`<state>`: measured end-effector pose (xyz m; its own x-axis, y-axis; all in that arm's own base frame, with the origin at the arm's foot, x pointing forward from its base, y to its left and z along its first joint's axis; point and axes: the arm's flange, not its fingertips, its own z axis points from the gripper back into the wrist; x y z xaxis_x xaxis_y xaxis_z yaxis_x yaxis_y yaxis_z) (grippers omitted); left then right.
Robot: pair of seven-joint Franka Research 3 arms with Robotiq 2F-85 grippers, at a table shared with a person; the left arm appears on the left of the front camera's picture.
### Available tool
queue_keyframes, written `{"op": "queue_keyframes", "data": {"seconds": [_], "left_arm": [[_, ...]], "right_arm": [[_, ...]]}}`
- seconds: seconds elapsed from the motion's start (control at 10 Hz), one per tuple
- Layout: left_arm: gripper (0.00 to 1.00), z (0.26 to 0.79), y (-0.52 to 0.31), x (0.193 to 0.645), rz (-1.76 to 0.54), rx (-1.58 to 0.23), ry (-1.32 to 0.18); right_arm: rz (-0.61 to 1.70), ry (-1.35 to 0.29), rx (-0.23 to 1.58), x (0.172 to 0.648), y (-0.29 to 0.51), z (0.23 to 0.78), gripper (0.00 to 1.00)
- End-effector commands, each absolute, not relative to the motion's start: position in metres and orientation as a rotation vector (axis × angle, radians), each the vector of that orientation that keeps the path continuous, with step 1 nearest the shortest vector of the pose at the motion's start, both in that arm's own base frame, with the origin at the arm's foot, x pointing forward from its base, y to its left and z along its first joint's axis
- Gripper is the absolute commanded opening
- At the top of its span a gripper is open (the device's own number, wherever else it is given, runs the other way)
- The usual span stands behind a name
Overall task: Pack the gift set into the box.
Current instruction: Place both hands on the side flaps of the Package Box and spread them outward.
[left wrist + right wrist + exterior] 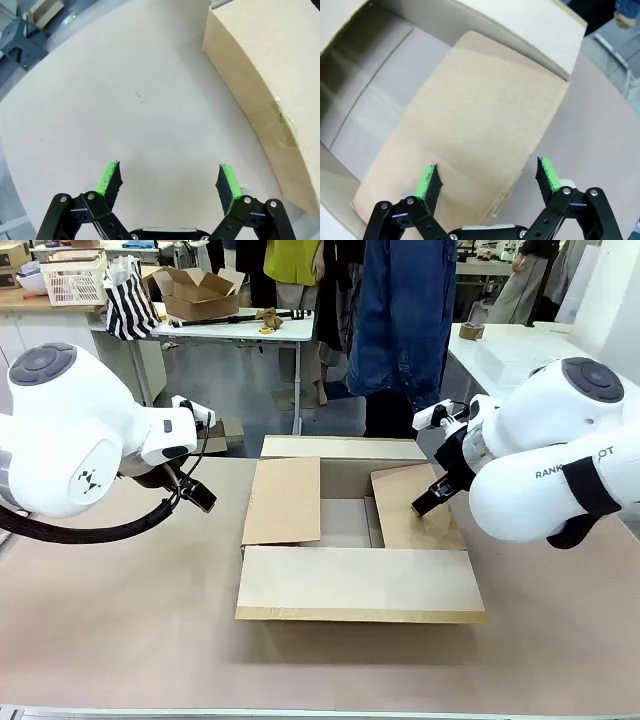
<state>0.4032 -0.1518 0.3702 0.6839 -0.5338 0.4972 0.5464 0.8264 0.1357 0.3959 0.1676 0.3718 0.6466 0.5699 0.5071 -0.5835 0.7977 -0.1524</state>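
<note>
**Open box in the middle, both grippers empty**

The big brown box (345,525) sits in the middle of the table (120,620). Its four flaps are spread out. The near flap (360,585) lies flat toward the robot. The far flap (343,447) points at the person (400,320) standing past the table. The left flap (283,500) and the right flap (415,505) lean in over the opening, so only a small bit of the box floor shows between them. That bit looks bare. The rest of the inside is hidden under the flaps.

The gift set cannot be seen in any view.

The left gripper (197,495) hangs to the left of the box, over bare table. In the left wrist view its jaws (170,182) are wide apart with nothing between them, and one side wall of the box (260,90) shows at the right.

The right gripper (428,498) is above the right flap. In the right wrist view its jaws (489,180) are wide apart too, and empty, with the flap (470,130) right below. I cannot tell if the fingers touch it.

Only the middle of the person shows; the top is cut off.
</note>
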Motion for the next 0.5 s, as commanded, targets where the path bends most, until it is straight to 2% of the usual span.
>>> {"op": "queue_keyframes", "data": {"seconds": [0.0, 0.4], "left_arm": [[1.0, 0.3704, -0.1518, 0.4031, -0.605, -0.024, -0.55], [1.0, 0.3704, -0.1518, 0.4031, -0.605, -0.024, -0.55]], "right_arm": [[0.656, -0.568, 0.026, 0.3959, 0.1676, 0.3719, 1.0], [0.656, -0.568, 0.026, 0.3959, 0.1676, 0.3719, 1.0]]}}
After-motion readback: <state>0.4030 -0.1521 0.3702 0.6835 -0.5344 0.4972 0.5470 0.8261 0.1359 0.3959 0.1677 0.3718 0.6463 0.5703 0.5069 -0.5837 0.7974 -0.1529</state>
